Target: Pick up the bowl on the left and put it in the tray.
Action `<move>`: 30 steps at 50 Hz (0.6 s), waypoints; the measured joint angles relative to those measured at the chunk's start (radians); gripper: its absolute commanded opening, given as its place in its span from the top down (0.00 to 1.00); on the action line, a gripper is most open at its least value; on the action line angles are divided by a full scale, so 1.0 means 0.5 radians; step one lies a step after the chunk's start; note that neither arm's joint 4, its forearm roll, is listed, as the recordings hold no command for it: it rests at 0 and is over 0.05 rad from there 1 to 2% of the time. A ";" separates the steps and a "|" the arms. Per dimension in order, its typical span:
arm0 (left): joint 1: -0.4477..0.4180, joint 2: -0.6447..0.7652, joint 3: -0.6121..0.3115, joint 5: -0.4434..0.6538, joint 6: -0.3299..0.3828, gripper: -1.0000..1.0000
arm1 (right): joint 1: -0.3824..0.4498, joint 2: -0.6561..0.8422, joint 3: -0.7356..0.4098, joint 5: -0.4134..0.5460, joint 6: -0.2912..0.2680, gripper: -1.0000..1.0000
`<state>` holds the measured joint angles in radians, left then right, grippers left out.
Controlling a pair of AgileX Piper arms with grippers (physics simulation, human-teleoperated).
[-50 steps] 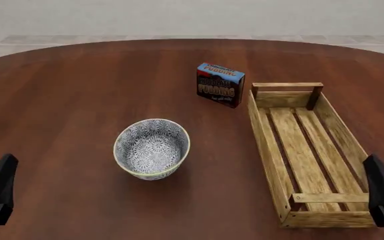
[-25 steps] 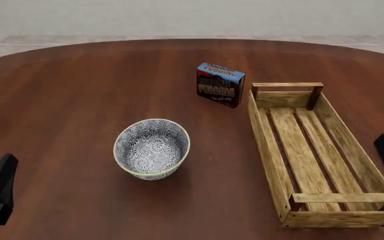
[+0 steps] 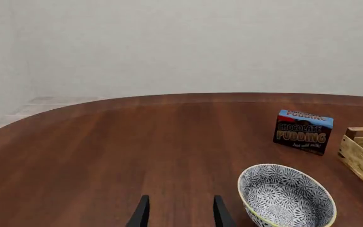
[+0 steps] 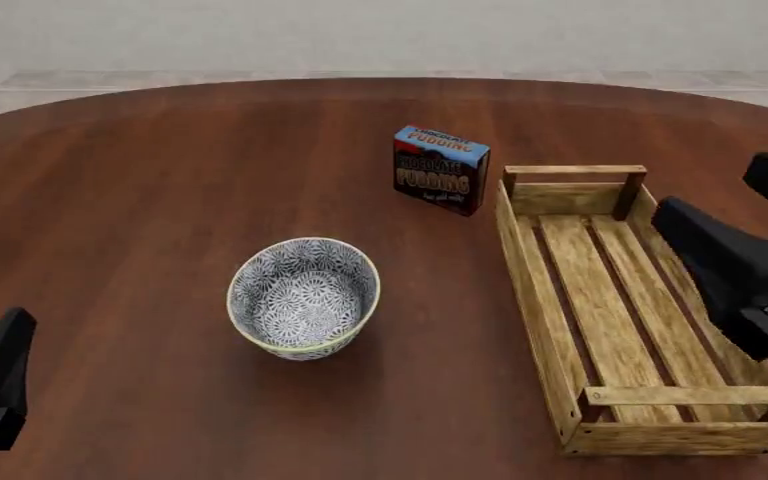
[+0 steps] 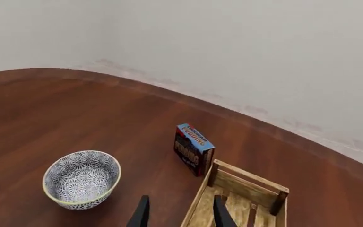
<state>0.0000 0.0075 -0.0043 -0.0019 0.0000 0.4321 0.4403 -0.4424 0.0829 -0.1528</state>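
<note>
Well ahead and right of the spread, empty left end effector (image 3: pixel 178 215) sits the bowl (image 4: pixel 304 297).

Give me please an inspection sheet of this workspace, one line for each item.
Surface: dark wooden table, bare apart from three things.
Job's things: bowl upright, empty, left of the tray; tray empty.
Clutter: pudding box upright, beyond the bowl, near the tray's far corner.
Grippers: left gripper open, empty, near the table's edge; right gripper open, empty, above the tray.
Cables: nothing seen.
Surroundings: plain pale wall, light floor.
</note>
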 measured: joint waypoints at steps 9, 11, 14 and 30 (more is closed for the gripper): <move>0.000 0.000 0.000 0.000 0.000 0.00 | 0.255 0.335 -0.123 -0.063 0.077 0.00; 0.000 0.000 0.000 0.000 0.000 0.00 | 0.304 0.398 -0.147 -0.077 0.096 0.00; 0.000 0.000 0.000 0.000 0.000 0.00 | 0.378 0.490 -0.180 -0.101 0.134 0.00; 0.000 0.000 0.000 0.000 0.000 0.00 | 0.664 0.921 -0.308 -0.277 0.308 0.00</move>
<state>0.0000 0.0075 -0.0043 -0.0019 0.0000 0.7640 0.9007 -0.5965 -0.0555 0.0013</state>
